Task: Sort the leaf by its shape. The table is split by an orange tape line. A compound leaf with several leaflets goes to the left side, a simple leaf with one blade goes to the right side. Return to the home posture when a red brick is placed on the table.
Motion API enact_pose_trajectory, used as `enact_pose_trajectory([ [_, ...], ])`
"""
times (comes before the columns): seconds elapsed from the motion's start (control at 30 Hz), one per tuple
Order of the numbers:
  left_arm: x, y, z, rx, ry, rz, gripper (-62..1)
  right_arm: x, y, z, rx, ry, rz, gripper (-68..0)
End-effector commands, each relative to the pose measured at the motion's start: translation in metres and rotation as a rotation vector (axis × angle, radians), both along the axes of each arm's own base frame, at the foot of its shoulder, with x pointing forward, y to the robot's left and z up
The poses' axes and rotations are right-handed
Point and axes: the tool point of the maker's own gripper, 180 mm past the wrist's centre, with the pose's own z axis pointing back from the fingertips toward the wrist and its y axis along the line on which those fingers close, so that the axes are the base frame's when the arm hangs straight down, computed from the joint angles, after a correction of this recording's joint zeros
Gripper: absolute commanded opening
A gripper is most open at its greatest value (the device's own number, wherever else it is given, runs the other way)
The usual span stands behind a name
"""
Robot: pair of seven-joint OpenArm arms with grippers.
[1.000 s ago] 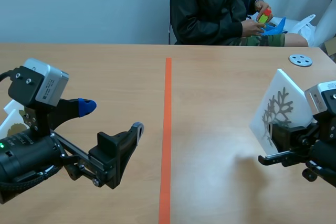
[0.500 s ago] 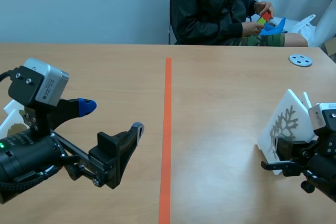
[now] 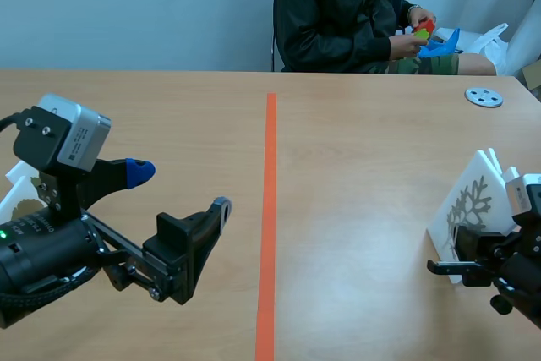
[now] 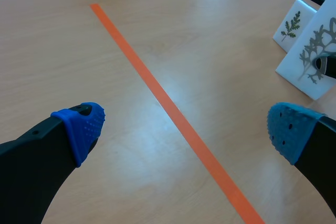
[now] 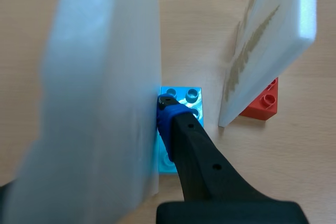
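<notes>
Looking at the scene view, you find the right gripper (image 3: 461, 266) at 4 o'clock, its fingers clamped on a white card (image 3: 482, 175) that bears a grey, many-branched leaf (image 3: 469, 206). The card stands tilted on the right side of the tape (image 3: 269, 209); you cannot tell whether its lower edge touches the table (image 3: 355, 150). From the right wrist you see one blue pad (image 5: 167, 111) pressed flat against the card's face, with the other finger hidden behind the card. A blue brick (image 5: 191, 95) lies just under that pad, against the card's foot. Just beside it leans a second card (image 5: 273, 30), and a red brick (image 5: 262, 104) shows under its edge. The left wrist shows that second card carrying a small green sprig, just behind the held one. Your left gripper (image 3: 181, 188) hangs at 8 o'clock above the table, left of the tape, with its fingers wide apart and nothing between them. A third card (image 3: 15, 196) peeks out behind that arm at 9 o'clock. A grey disc (image 3: 483, 96) lies at 2 o'clock. At 12 o'clock sits a person (image 3: 338, 14) holding small coloured bricks (image 3: 425, 27) in both hands.
</notes>
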Motion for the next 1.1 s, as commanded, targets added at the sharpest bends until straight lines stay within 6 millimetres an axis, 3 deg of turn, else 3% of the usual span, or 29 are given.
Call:
enact_pose_trajectory([
  [0.0,0.000,0.000,0.006,-0.014,-0.018,0.001,1.4,0.009,-0.006,0.014,-0.007,-0.046,-0.007,-62.7],
  [0.13,0.000,0.000,0.006,-0.014,-0.018,0.001,1.4,0.009,-0.007,0.014,-0.008,-0.046,-0.009,-51.4],
  [0.47,0.000,0.000,0.006,-0.014,-0.018,0.001,1.4,0.015,-0.004,0.027,-0.047,-0.099,0.017,-34.8],
  [0.87,0.000,0.000,0.006,-0.014,-0.018,0.001,1.4,0.030,0.004,0.077,-0.076,-0.205,0.055,-17.3],
  [1.07,0.000,0.000,0.006,-0.014,-0.018,0.001,1.4,0.025,0.004,0.115,-0.072,-0.276,0.067,-8.4],
])
